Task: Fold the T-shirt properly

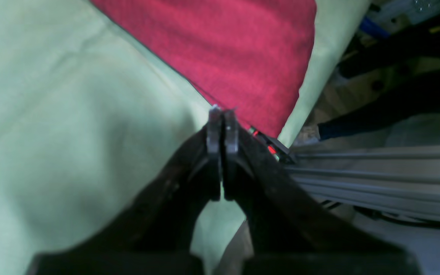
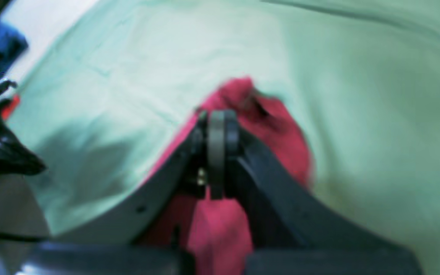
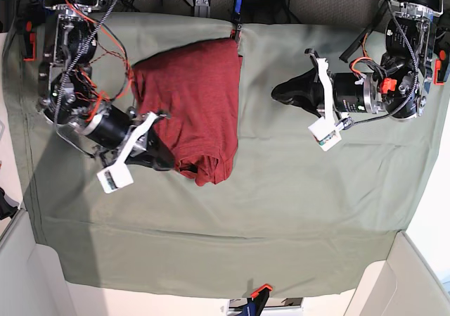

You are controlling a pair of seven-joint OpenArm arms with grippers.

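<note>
Meanwhile, the right hand is pinching the bunched hem of the dark red soft knit T-shirt lying on the pale sage-green cloth sheet, while the left hand is hovering pressed together, empty.

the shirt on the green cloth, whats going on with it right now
A two-armed robot is folding the red shirt on a green cloth. The shirt lies partly folded, bunched at its lower corner. The right gripper is at that bunched corner with its jaws shut, red fabric around them, apparently pinching it. The left gripper is shut too, holds nothing, and hangs over bare cloth, apart from the shirt.
</note>
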